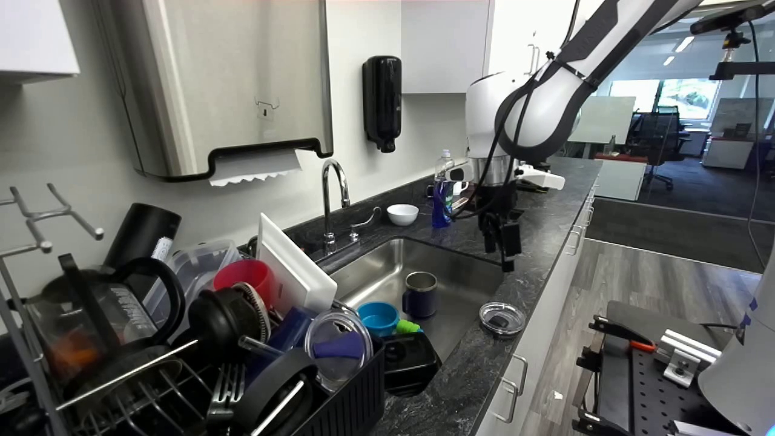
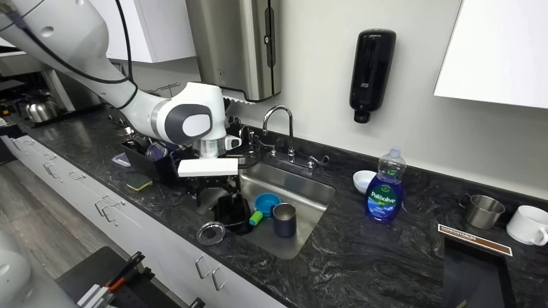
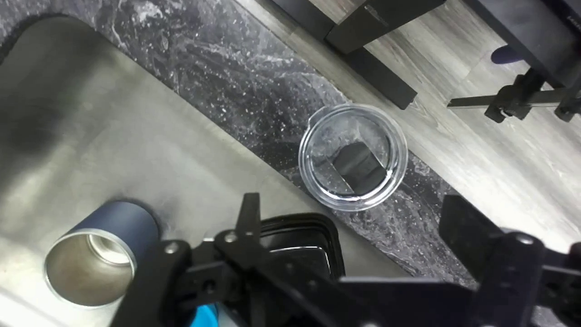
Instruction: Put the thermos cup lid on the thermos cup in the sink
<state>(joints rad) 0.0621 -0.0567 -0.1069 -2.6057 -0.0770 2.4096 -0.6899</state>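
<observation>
Wrist view: the clear, round plastic lid (image 3: 356, 161) lies right of centre, up-frame of the spread, empty jaws.

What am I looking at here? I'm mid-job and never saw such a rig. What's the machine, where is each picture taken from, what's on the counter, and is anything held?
The machine is a robot: a white arm ending in a black claw. Two pictures come from cameras outside it, viewing the scene from different places; the close one comes from a camera on its wrist, looking down past the claw. On the counter, beside the sink, lies the lid, clear and round; nearer the wall stand, among other things, a soap bottle and a white bowl. In the sink, the dark cup stands upright, its mouth uncovered, near a light-blue bowl. Nothing is held: the claw stands open.
</observation>
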